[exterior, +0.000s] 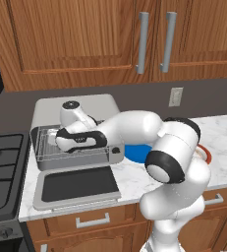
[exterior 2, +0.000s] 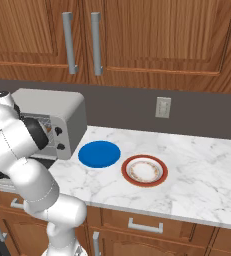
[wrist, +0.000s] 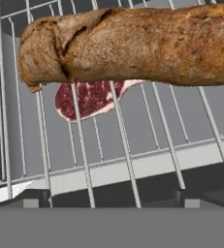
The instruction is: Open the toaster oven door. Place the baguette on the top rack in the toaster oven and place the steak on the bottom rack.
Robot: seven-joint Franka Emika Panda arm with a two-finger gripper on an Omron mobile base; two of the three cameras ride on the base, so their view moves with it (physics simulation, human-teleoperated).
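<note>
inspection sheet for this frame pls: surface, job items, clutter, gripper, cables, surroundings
Surface: white marble counter, toaster oven at its left end.
Toaster oven door: folded down flat, open.
Baguette: lying across the top rack.
Steak: seen through the bars, lower down on the bottom rack.
Clutter: blue plate and red-rimmed plate right of the oven, both bare.
Gripper: at the oven mouth, holding nothing; fingertips set wide apart, short of the baguette.
Cables: nothing seen.
Surroundings: wooden wall cabinets above, wall outlet, drawers below, stove left of the oven.
</note>
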